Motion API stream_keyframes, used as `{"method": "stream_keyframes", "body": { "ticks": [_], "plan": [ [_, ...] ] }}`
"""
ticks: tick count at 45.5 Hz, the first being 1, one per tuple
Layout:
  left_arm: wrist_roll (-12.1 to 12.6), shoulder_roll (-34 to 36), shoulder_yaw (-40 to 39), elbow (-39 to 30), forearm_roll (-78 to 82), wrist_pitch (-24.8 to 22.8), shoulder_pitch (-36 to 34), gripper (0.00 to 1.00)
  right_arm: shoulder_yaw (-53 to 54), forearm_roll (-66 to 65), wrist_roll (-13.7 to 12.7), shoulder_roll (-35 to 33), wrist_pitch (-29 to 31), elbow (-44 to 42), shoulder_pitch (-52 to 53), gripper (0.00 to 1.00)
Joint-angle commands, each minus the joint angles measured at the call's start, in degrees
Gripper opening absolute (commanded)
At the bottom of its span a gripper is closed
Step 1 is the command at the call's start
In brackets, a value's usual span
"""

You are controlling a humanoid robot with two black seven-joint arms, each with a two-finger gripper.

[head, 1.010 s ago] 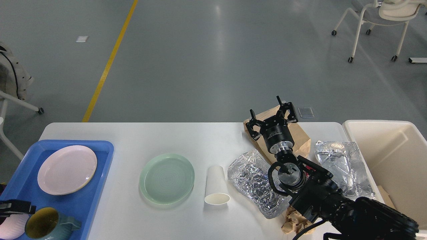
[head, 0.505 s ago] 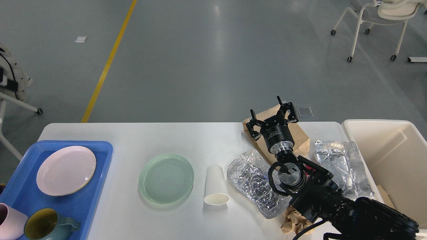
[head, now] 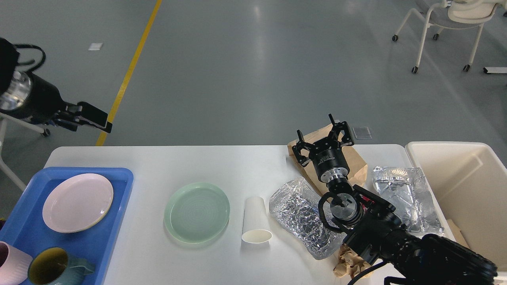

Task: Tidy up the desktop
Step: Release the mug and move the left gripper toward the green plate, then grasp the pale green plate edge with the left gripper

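Nearest, at the lower left and well left of the right gripper's [head: 323, 139] jaws, a pink cup [head: 11, 266] now stands in the blue tray [head: 119, 186] beside the teal mug [head: 53, 269] and the pink plate [head: 77, 202]; a second ago the left gripper [head: 93, 118] was down at that corner, and it has since risen clear, hanging above the tabletop's [head: 237, 166] far left edge, its jaws seen side-on so I cannot tell if they are parted. That suggests the cup is stowed and the left arm is free for the next dish. Left of the right jaws lie the green plate [head: 197, 211] and a tipped paper cup [head: 255, 219]. Just below them sits a crumpled foil bag [head: 297, 213], with a ball of brown paper [head: 348, 263] nearer still. The right jaws stand spread and empty over the brown paper bag [head: 354, 162], unmoved. To their right lie a second foil bag [head: 406, 194] and the cream bin [head: 455, 174]; that foil lies between bag and bin.
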Motion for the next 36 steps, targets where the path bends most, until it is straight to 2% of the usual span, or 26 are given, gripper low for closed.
{"method": "stream_keyframes", "body": {
  "ticks": [1,11,18,25,36],
  "plan": [
    [3.8,-4.4,-3.5,-0.6,-1.7,6.5,9.7,0.91,0.0,0.0,0.0,0.0,0.0,0.1,0.0,1.00],
    [6.1,-12.7,-3.6,-0.6,-4.2,13.9,18.7,0.91,0.0,0.0,0.0,0.0,0.0,0.1,0.0,1.00],
    [7.2,-15.5,-3.0,-0.4,-6.1,16.0,21.4,0.91,0.0,0.0,0.0,0.0,0.0,0.1,0.1,1.00],
    [9.7,-17.6,-2.9,0.8,-6.2,18.9,23.7,0.91,0.0,0.0,0.0,0.0,0.0,0.1,0.0,1.00],
    [11.9,-21.8,-3.0,6.0,-9.3,22.4,30.1,0.89,0.0,0.0,0.0,0.0,0.0,0.1,0.0,1.00]
  ]
}}
